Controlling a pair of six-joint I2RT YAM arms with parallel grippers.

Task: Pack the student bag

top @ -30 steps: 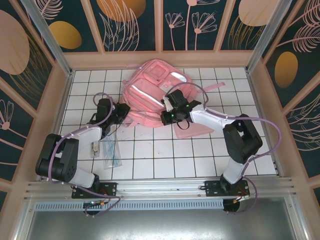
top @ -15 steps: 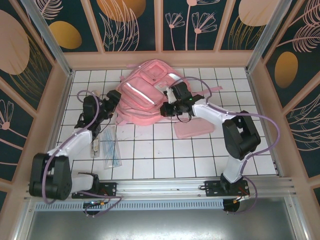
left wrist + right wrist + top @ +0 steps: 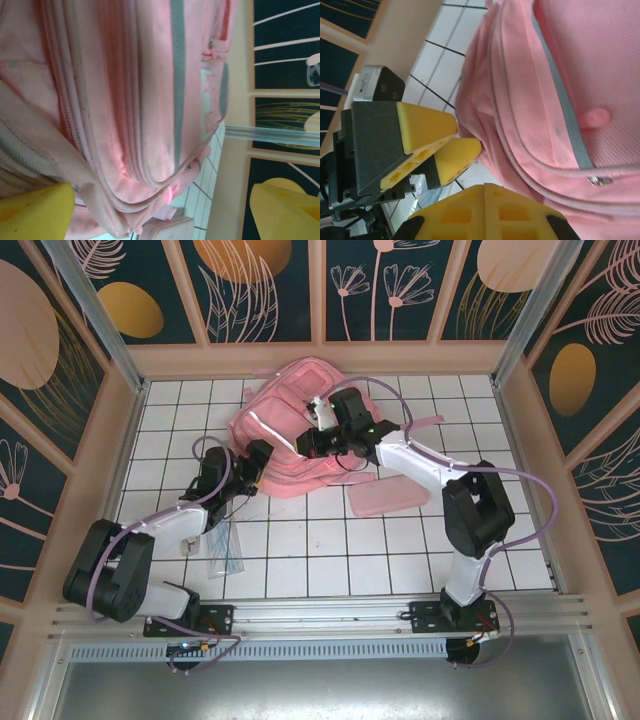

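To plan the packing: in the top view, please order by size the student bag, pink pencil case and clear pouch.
Largest: student bag.
Then pink pencil case and clear pouch: too alike to rank.

We look down from above and behind the 2 arm bases (image 3: 445, 615) onto the white tiled table (image 3: 400, 560). Our left wrist camera sits close against the large soft pink fabric backpack (image 3: 125, 100), facing the dark patterned wall panels (image 3: 285, 60). Our right wrist camera, equally close, faces the left gripper (image 3: 467, 136) across it. All 3 views share the backpack.
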